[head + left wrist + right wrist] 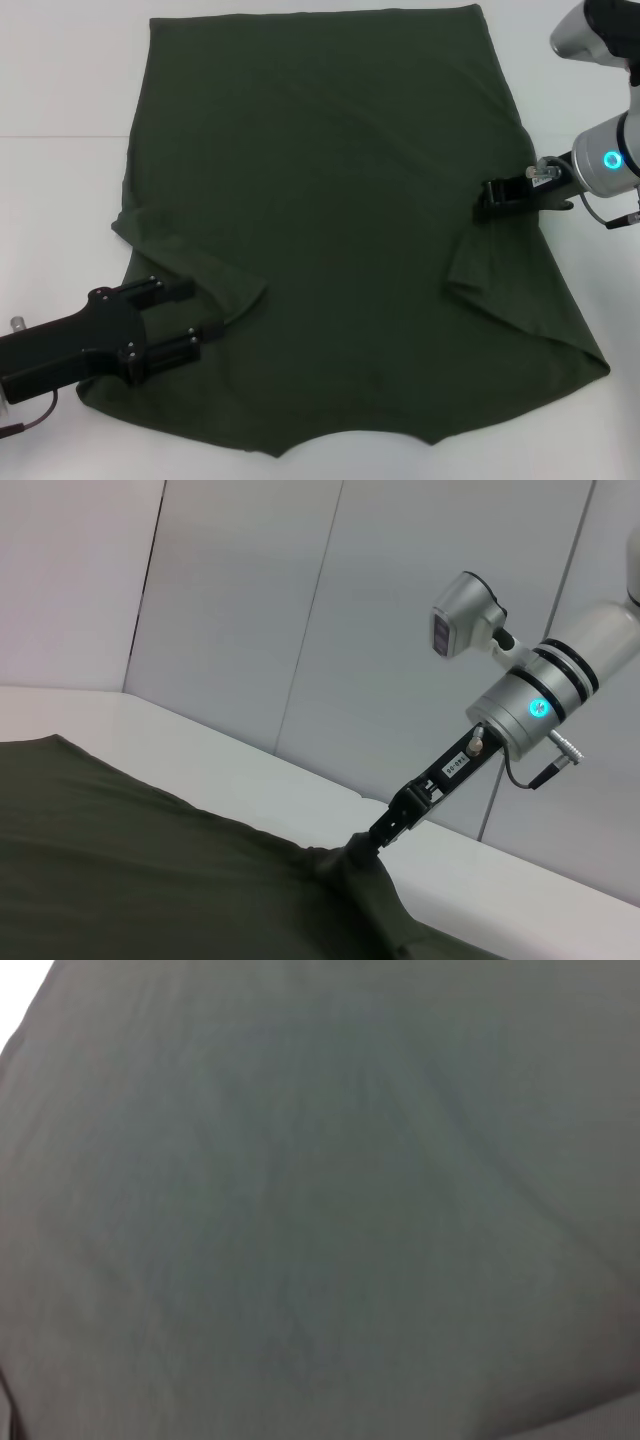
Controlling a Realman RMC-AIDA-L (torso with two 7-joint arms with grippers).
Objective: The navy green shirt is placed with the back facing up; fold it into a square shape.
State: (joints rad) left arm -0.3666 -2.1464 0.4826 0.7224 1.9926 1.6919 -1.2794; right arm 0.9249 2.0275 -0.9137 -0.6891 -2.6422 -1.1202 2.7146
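While the navy green shirt [340, 200] lies spread out flat on the white table [60, 150], both grippers are at its sides. The shirt covers most of the table top, with its straight hem at the far end and the curved neck edge at the near end. Both sleeves are already folded in over the body of the shirt, one on each side. The left gripper [185, 320] is at the near left part of the shirt, right by the folded left sleeve. Its two black fingers [160, 290] are spread apart with a gap between them, and they hover above the cloth without pinching it. The right gripper [488, 203] is at the right edge of the shirt, about halfway along its side, just above the folded right sleeve. Its black tip touches the cloth, and the left wrist view shows the cloth [350, 865] bunched up into a small peak at that tip. This gripper's fingers are closed on the cloth. The right wrist view is filled with the green fabric [320, 1200] seen from very close. A grey wall [300, 610] stands behind the table.
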